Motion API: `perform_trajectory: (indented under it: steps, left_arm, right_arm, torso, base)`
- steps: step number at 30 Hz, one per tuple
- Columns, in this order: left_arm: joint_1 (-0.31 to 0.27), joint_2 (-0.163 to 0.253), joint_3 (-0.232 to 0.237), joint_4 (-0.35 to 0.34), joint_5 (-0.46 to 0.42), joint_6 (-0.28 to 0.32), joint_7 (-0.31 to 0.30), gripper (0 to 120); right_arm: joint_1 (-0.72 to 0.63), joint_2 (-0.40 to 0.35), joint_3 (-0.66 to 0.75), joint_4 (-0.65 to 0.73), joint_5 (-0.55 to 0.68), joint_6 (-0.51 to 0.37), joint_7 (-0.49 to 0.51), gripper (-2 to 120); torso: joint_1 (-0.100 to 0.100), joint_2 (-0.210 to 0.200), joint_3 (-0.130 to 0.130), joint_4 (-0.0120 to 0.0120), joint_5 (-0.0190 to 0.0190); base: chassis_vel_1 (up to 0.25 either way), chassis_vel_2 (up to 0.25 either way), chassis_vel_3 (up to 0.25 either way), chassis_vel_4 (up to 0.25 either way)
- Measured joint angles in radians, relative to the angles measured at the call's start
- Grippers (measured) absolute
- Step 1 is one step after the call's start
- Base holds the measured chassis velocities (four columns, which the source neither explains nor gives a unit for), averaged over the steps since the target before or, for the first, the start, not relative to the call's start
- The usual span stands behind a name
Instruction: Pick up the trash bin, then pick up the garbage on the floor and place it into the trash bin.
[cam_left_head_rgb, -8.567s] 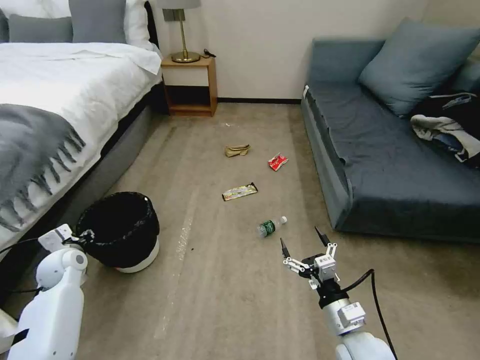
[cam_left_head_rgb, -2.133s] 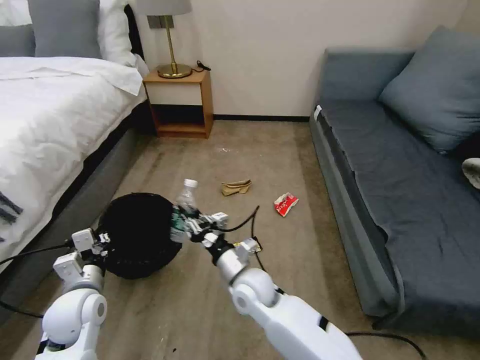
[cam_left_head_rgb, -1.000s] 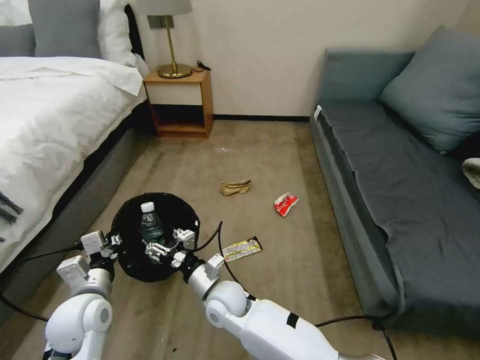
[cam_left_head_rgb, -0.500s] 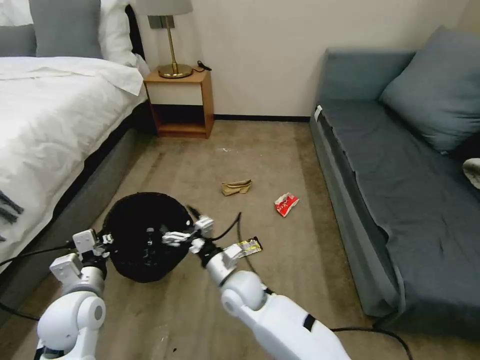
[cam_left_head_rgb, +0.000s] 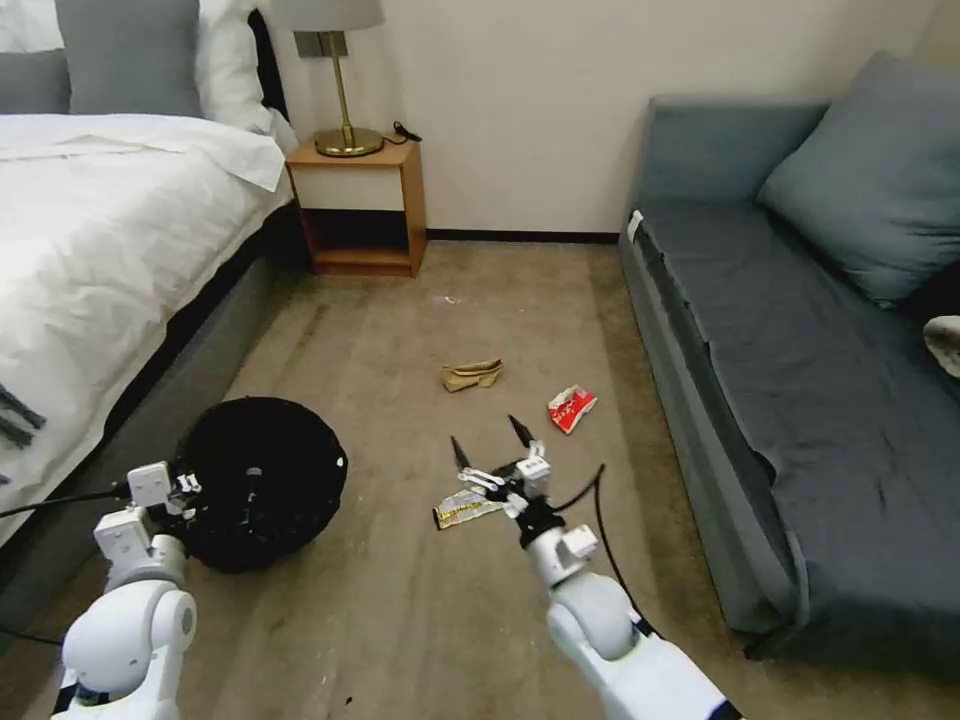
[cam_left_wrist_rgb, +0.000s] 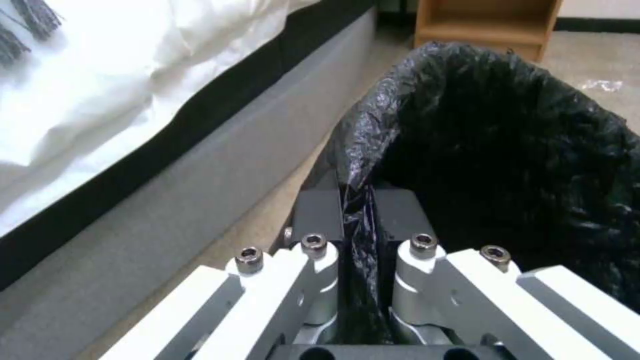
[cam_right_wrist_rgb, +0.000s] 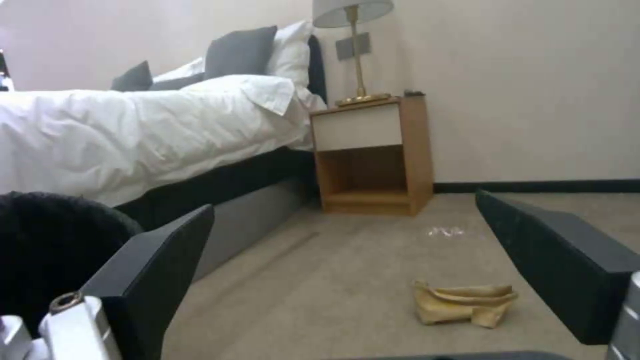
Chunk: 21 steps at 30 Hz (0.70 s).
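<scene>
Under the right gripper (cam_left_head_rgb: 490, 450), wrapper (cam_left_head_rgb: 462, 511) half-hidden.

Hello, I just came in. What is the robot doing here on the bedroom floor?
It is collecting litter. The left gripper is clamped on the black liner at the rim of the trash bin, holding it beside the bed. The right gripper is open and empty, hovering over the yellow-black wrapper on the carpet. A tan paper bag and a red-white packet lie farther ahead on the floor.
</scene>
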Motion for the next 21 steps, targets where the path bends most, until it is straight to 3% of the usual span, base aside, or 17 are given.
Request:
perform_trajectory:
  steps: [11,21]
  left_arm:
    - [0.005,0.006,-0.005,-0.022,-0.018,0.002,0.001,7]
    - [0.010,0.009,-0.006,-0.037,-0.034,0.006,0.005,7]
  right_arm:
    - [0.014,0.015,-0.023,-0.036,0.050,-0.021,-0.018,100]
    - [0.030,0.006,-0.029,-0.051,0.058,-0.023,-0.026,100]
  torso:
    - [0.000,0.000,0.000,0.0002,0.0001]
    - [0.000,0.000,0.000,-0.0001,-0.0002]
  base:
    - [-0.018,0.022,0.015,-0.025]
    - [-0.189,0.174,0.177,-0.187]
